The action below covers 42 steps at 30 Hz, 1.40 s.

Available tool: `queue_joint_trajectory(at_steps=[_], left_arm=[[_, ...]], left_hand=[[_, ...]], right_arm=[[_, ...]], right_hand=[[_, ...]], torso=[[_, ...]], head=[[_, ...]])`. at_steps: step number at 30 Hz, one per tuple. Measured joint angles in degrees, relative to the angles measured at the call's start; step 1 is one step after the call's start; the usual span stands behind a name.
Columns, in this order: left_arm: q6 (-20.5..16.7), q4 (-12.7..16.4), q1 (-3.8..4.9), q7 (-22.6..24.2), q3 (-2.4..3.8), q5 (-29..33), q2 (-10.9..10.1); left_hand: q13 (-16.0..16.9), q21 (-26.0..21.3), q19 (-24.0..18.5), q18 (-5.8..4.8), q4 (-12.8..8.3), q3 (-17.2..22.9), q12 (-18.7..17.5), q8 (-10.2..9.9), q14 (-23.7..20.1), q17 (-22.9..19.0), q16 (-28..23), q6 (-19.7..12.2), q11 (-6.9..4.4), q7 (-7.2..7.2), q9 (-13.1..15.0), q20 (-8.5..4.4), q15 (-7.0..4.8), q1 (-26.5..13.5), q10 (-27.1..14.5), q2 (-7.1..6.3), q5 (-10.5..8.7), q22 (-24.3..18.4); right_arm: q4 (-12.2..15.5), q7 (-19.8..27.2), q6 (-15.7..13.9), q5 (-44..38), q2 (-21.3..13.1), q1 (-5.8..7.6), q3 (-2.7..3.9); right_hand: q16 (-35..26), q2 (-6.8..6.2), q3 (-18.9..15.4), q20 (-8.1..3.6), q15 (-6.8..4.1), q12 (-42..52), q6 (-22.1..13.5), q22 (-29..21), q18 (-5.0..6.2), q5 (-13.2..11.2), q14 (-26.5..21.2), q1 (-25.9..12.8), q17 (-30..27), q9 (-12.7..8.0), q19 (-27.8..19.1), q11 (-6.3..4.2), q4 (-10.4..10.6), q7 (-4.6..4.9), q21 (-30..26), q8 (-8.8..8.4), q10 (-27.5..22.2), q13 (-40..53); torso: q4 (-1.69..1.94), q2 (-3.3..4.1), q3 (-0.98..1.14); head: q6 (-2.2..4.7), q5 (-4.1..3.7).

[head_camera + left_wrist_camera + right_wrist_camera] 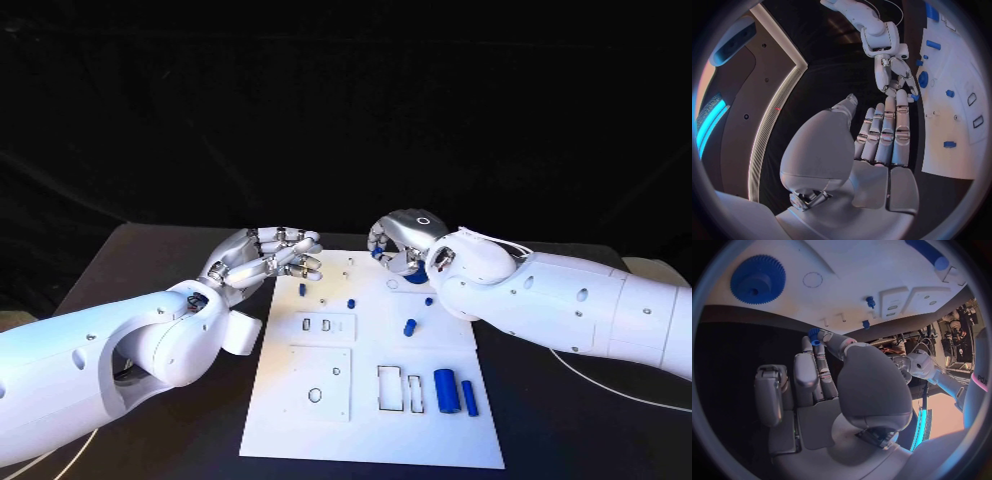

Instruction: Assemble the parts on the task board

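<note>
The right hand (820,375) is pinching a small blue part (814,333) at its fingertips, hovering over the task board's (368,440) far edge in the upper middle of the head view; the piece is looking hard, light and easy to fumble, so a fingertip hold suits it. The left hand (267,255) is hanging close by at the upper left of the board, fingers together and seemingly holding nothing, while a blue gear (757,278) and two blue cylinders (456,390) are lying on the board on the black desk (159,260).
</note>
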Motion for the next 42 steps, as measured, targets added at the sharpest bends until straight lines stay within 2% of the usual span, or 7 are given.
queue_joint_trajectory(at_steps=[4,9,17,26,42], left_arm=[[0.02,-0.02,0.00,0.00,0.00,0.04,0.21],[0.04,0.16,0.01,0.01,0.00,0.08,0.18],[0.05,0.30,0.36,0.02,0.00,0.12,-0.01],[0.05,0.42,0.78,0.02,0.01,0.15,-0.12],[0.05,0.85,1.23,0.05,0.01,0.17,-0.26]], left_hand=[[0.00,0.00,0.00,0.00,0.00,0.00,0.00,0.00,0.00,0.00,0.00,0.00,0.00,0.00,0.00,0.00,0.00,0.00,0.00,0.00,0.00,0.00],[0.00,0.00,0.00,0.00,0.00,0.00,0.00,0.00,0.00,-0.01,0.00,0.00,0.00,0.00,0.00,0.00,0.00,0.00,0.00,0.00,0.00,0.00],[0.00,-0.21,0.00,0.00,0.00,0.00,0.00,0.00,0.00,0.06,-0.22,0.00,0.00,0.00,0.00,0.00,0.00,0.00,0.00,0.00,0.00,-0.02],[0.00,-0.22,0.00,0.00,0.00,0.00,0.00,0.00,0.00,0.11,-0.22,0.00,0.00,0.00,0.01,0.00,0.00,0.00,0.00,0.00,0.00,-0.05],[0.00,-0.22,0.00,0.00,0.00,0.00,0.00,0.01,0.00,0.20,-0.22,0.00,0.00,0.00,-0.04,0.00,0.00,0.00,0.00,0.00,0.00,-0.05]], right_arm=[[-1.70,-0.07,-0.93,-0.11,1.86,0.02,0.00],[-2.74,-0.08,-1.68,-0.16,3.37,0.07,0.03],[-3.57,0.12,-1.86,-0.09,4.58,-0.18,0.03],[-4.91,0.34,-1.23,0.02,5.45,-0.62,0.01],[-6.66,0.34,-0.19,0.07,6.37,-0.77,0.08]], right_hand=[[-0.01,0.00,0.03,0.00,0.00,0.00,0.01,0.00,0.00,-0.01,0.00,0.00,-0.07,0.02,0.00,0.00,-0.03,-0.01,0.00,0.00,0.00,0.00],[0.18,0.00,0.03,0.00,0.00,-0.08,0.01,-0.01,0.00,-0.02,0.00,0.00,-0.07,0.07,0.00,0.00,-0.04,-0.02,0.00,-0.01,0.00,0.01],[0.18,0.00,0.02,0.00,0.00,-0.29,-0.07,-0.01,0.00,0.27,0.00,0.01,-0.13,0.26,0.00,0.00,-0.04,0.06,0.00,-0.01,0.00,0.02],[0.85,0.00,0.01,0.01,0.01,-0.46,-0.25,-0.02,0.00,0.28,0.00,0.01,0.45,0.36,0.00,0.00,-0.04,0.23,-0.01,-0.02,0.00,0.05],[0.85,0.21,-0.07,0.01,0.01,-0.32,-0.45,-0.03,0.00,0.16,0.00,0.23,0.31,0.52,0.00,0.00,-0.10,0.42,-0.01,-0.07,0.00,0.07]], torso=[[0.29,0.16,-0.04],[0.73,0.48,-0.19],[1.12,0.97,-0.37],[1.32,1.38,-0.53],[1.24,1.51,-0.49]], head=[[0.21,-0.15],[0.36,-0.37],[0.37,-0.44],[0.40,-0.37],[0.04,0.01]])
